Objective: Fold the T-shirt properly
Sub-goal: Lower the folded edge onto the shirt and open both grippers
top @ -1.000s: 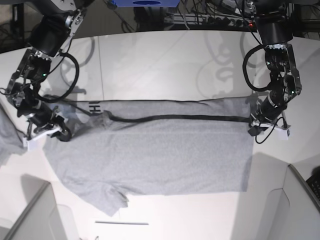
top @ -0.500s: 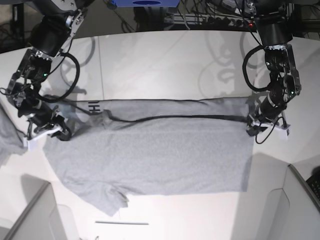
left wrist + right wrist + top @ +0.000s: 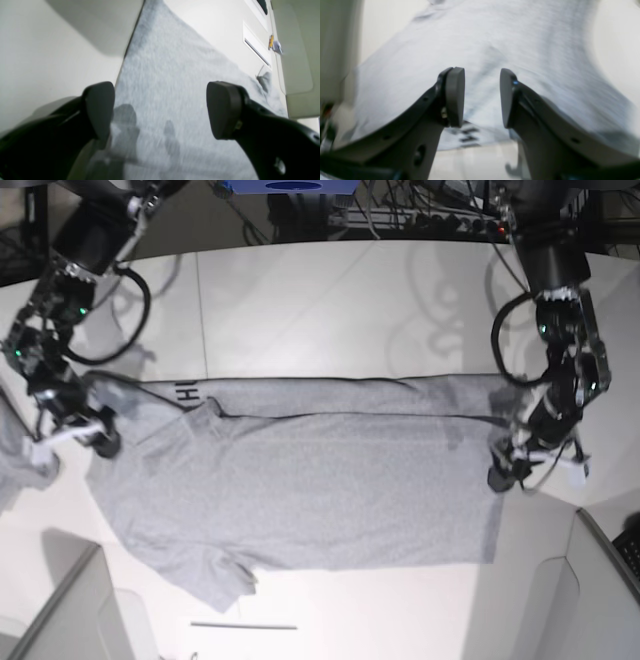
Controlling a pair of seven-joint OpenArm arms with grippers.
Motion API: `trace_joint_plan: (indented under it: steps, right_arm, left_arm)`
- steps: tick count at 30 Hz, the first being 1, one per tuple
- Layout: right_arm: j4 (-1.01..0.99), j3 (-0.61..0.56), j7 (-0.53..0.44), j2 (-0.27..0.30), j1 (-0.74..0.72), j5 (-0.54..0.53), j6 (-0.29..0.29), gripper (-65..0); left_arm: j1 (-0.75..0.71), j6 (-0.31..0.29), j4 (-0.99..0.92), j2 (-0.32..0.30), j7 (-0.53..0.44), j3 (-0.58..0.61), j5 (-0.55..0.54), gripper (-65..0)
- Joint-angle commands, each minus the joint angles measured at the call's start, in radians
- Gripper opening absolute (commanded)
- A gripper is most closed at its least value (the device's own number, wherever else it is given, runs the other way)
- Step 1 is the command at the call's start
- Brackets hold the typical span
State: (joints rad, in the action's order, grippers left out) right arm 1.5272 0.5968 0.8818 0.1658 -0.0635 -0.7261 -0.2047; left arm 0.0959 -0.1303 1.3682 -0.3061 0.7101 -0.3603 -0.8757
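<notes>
Left gripper [image 3: 160, 110] gaping, right gripper [image 3: 482, 97] parted (both empty).

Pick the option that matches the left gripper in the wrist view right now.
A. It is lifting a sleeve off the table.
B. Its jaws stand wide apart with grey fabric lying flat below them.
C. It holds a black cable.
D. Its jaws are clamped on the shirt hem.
B: the left gripper shows its two dark pads far apart with nothing between them, and the T-shirt lies flat beneath.

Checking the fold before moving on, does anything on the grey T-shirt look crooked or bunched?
The heather-grey cotton T-shirt lies mostly flat, but its near sleeve sticks out with a curled hem, and black lettering peeks from the far fold.
</notes>
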Motion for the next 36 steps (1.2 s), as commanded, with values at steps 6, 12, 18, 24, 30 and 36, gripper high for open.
trace_joint_plan:
  steps: [6,12,18,24,30,36]
  right_arm:
    - [0.051,-0.087,-0.020,0.174,0.035,0.121,0.043,-44.3]
    - [-0.101,-0.251,-0.019,0.271,-0.029,0.162,-0.017,-44.1]
    - [-0.270,-0.317,-0.020,0.275,-0.112,0.208,-0.085,-44.1]
    - [-0.276,-0.392,-0.020,0.275,-0.131,0.221,-0.085,-44.1]
    - [-0.328,-0.417,-0.028,0.272,-0.151,0.222,-0.085,-44.7]
    - [-0.366,-0.418,-0.051,0.275,-0.161,0.222,-0.085,-45.5]
  left_arm:
    - [-0.157,-0.001,0.127,-0.028,-0.023,-0.012,-0.012,-52.8]
    - [-0.167,-0.001,0.092,-0.025,-0.023,-0.003,-0.010,-65.0]
    - [-0.161,-0.001,0.087,-0.017,-0.023,0.000,0.135,-65.0]
    - [-0.169,-0.004,0.087,0.011,-0.023,-0.010,0.191,-65.0]
    - [-0.164,-0.006,0.087,0.012,-0.023,-0.010,0.191,-65.0]
    - [-0.163,-0.006,0.087,0.008,-0.023,-0.010,0.191,-65.0]
